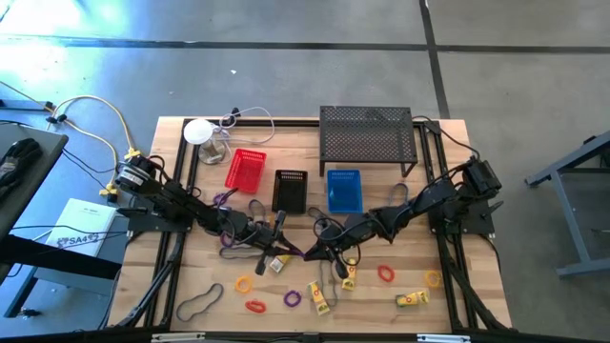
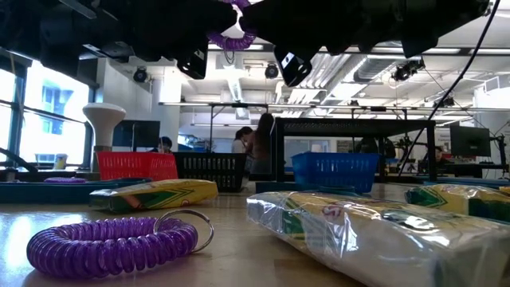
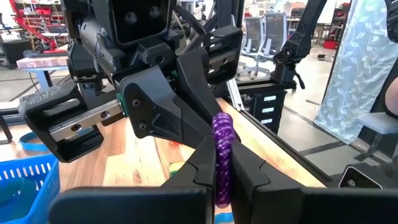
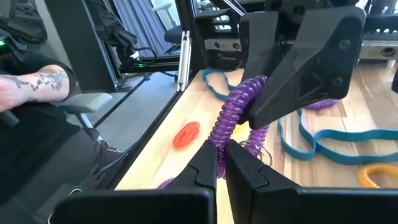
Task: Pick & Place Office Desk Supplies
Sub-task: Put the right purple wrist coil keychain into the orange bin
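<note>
A purple coiled wristband (image 1: 298, 252) hangs above the middle of the table between my two grippers; the low view shows it high over the tabletop (image 2: 231, 37). My left gripper (image 3: 222, 157) comes from the table's left and is shut on it. My right gripper (image 4: 220, 154) comes from the right and is shut on it too. The two sets of fingers meet nose to nose, left (image 1: 286, 247) and right (image 1: 315, 253). Another purple coil (image 2: 111, 244) with a metal ring lies on the table near its front edge. My left gripper pinches a stretch of the purple coil (image 3: 222, 132) between its two fingers, which lie about level and point toward the table's right. The coil stands upright across the fingertips, clear of the table. My right gripper pinches the coil's other end (image 4: 219, 138) between its two fingertips, reaching nearly level from the table's right. From there the coil runs slanting up to the left gripper's fingers (image 4: 292, 81), with a loop (image 4: 255, 142) hanging below, clear of the table.
A red basket (image 1: 245, 169), a black basket (image 1: 290, 191) and a blue basket (image 1: 345, 190) stand behind the grippers, with a black mesh shelf (image 1: 367, 133) and a white round object (image 1: 200, 131) farther back. Rings, yellow packets (image 1: 317, 297) and a dark loop (image 1: 198, 303) lie along the near edge.
</note>
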You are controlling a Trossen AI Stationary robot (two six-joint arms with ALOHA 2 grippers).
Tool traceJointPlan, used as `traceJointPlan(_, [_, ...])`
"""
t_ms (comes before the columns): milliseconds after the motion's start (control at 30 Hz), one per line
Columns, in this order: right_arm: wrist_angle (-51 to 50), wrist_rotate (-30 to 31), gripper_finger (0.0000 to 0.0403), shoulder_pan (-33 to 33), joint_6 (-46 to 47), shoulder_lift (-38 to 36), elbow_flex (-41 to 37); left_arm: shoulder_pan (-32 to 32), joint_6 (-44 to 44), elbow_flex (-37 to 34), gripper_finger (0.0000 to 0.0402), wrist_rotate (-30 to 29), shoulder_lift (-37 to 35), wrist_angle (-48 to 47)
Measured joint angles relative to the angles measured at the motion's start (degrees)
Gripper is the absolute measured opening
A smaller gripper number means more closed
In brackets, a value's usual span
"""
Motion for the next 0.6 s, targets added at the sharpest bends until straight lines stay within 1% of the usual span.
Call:
traceJointPlan(67, [-0.25,1.37,0.0018,0.33,0.04,0.00,0.00,0.00,-0.01,0.00,0.0007,0.00,0.00,0.00])
traceJointPlan(133, [-0.97,1.95,0.0040,0.70,1.57,0.00,0.00,0.00,-0.02,0.00,0.0007,0.00,0.00,-0.11])
traceJointPlan(233, [-1.19,2.36,0.0088,0.74,4.25,0.00,0.00,0.00,-0.20,0.00,0.0007,0.02,0.00,-0.17])
traceJointPlan(433, [-1.14,6.75,0.0185,0.96,3.39,0.00,0.00,0.00,-3.27,0.00,0.0007,0.00,-0.02,-0.36])
traceJointPlan(533, [-1.48,8.07,0.0220,0.98,3.26,0.00,0.00,0.00,-5.26,0.00,0.0007,-0.66,-0.46,-1.05])
traceJointPlan(600, [-1.50,8.15,0.0236,1.15,3.37,0.00,0.00,0.00,-7.33,0.00,0.0007,-1.86,-1.59,-3.33])
